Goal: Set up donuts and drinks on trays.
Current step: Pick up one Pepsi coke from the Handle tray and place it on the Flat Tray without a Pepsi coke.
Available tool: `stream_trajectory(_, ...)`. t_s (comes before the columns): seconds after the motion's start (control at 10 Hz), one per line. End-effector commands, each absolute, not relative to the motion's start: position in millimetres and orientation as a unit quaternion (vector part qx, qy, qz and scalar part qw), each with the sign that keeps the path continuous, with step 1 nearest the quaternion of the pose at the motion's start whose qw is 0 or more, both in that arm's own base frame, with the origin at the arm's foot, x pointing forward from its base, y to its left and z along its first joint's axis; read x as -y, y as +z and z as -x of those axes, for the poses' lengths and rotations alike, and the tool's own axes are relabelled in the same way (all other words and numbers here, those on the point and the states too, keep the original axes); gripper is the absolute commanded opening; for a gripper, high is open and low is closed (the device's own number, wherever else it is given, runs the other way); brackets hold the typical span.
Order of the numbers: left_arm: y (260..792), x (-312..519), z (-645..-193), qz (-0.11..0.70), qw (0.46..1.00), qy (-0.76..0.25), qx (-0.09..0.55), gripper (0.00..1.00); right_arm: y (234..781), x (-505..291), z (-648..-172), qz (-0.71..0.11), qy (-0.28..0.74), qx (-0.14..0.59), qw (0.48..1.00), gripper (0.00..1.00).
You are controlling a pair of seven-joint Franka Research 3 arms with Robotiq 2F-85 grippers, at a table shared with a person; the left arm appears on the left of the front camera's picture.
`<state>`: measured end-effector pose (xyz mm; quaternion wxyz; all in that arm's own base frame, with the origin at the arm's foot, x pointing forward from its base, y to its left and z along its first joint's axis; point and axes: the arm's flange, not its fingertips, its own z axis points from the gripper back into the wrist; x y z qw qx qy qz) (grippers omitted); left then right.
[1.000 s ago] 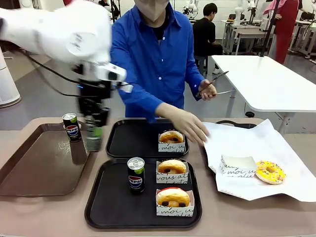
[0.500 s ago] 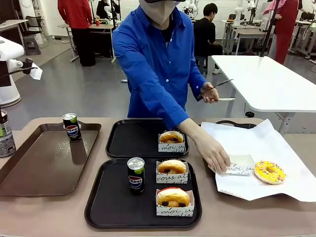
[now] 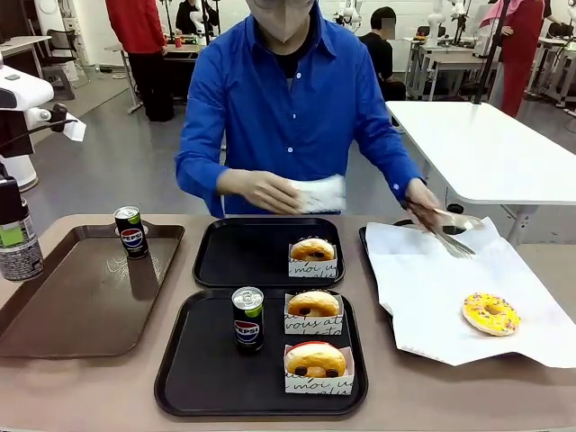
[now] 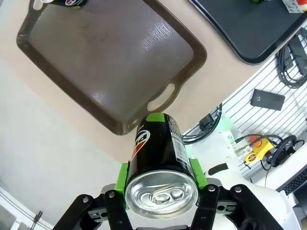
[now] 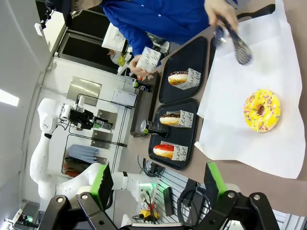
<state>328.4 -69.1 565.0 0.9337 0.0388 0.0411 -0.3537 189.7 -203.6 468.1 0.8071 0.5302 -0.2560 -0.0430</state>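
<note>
The left tool [image 4: 160,199] is clamped on a black can [image 4: 159,163], green pads on both flanks, the can's long axis running along the fingers; in the front view it hangs upright at the bench's left edge, beside the glossy brown tray [image 3: 81,306]. The far black tray [image 3: 243,254], with one boxed donut [image 3: 312,256] and no drink, lies off toward the bench's middle, so this arm is nearer. The right tool [image 5: 158,184] stands wide, empty, out of the front view. Cans read "Pepsi"; boxes show script, partly "moi".
</note>
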Motion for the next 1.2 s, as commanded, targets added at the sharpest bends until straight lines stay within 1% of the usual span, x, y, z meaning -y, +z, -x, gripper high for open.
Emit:
stream_trajectory(0.0, 565.5, 69.9, -326.4, -0.04, 0.929, -0.365, -0.045, 0.58, 469.0, 202.8, -191.3, -0.539, -0.037, 0.27, 0.797, 1.0)
stream_trajectory(0.3, 564.5, 70.6, -327.6, -0.039, 0.932, -0.357, -0.043, 0.58, 469.0, 202.8, -191.3, -0.539, -0.037, 0.27, 0.797, 1.0)
stream_trajectory(0.5, 557.4, 118.0, -351.3, -0.055, 0.906, -0.418, -0.038, 0.58, 469.0, 202.8, -191.3, -0.539, -0.037, 0.27, 0.797, 1.0)
stream_trajectory(0.6, 557.6, 138.9, -362.9, -0.052, 0.901, -0.429, -0.03, 0.58, 469.0, 202.8, -191.3, -0.539, -0.037, 0.27, 0.797, 1.0)
stream_trajectory(0.7, 555.2, 151.4, -367.0, -0.062, 0.906, -0.419, -0.005, 0.58, 469.0, 202.8, -191.3, -0.539, -0.037, 0.27, 0.797, 1.0)
stream_trajectory(1.1, 545.2, 176.2, -383.2, -0.059, 0.906, -0.419, -0.002, 0.58, 469.0, 202.8, -191.3, -0.539, -0.037, 0.27, 0.797, 1.0)
